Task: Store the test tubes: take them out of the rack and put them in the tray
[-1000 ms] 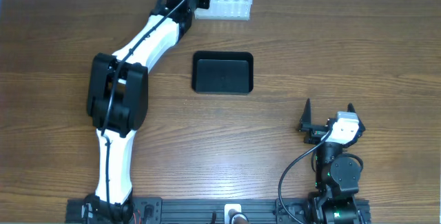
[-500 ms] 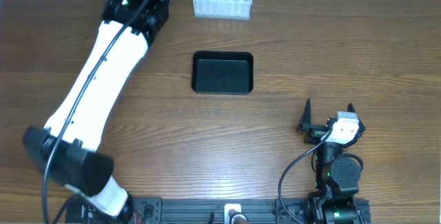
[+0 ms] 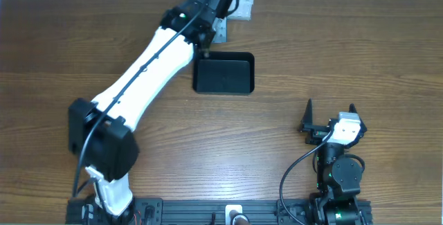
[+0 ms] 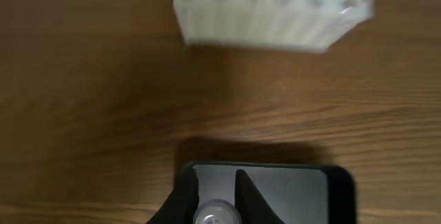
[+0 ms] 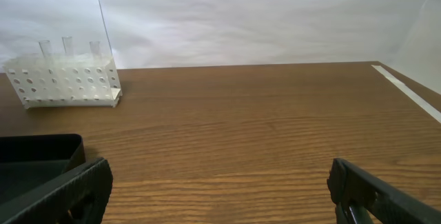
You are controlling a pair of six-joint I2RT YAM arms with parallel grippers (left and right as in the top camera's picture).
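The white test tube rack [image 3: 240, 7] stands at the table's far edge, partly covered by my left arm. In the right wrist view the rack [image 5: 65, 79] has three clear tubes [image 5: 67, 45] standing in it. The black tray [image 3: 225, 73] lies just in front of the rack. My left gripper [image 3: 206, 49] hangs over the tray's far left corner. In the left wrist view it [image 4: 215, 198] is shut on a clear test tube [image 4: 215, 214], above the tray [image 4: 289, 189], with the rack [image 4: 275, 10] beyond. My right gripper [image 3: 331, 109] sits open near its base, holding nothing.
The wooden table [image 3: 360, 45] stretches bare to the right of the tray and rack. In the right wrist view a strip of pale tape [image 5: 410, 93] marks the table's far right side, with a white wall behind.
The left arm swung from the rack's left end out to the left, then back, and its gripper now hangs over the tray's far left corner. The right arm has stayed still.
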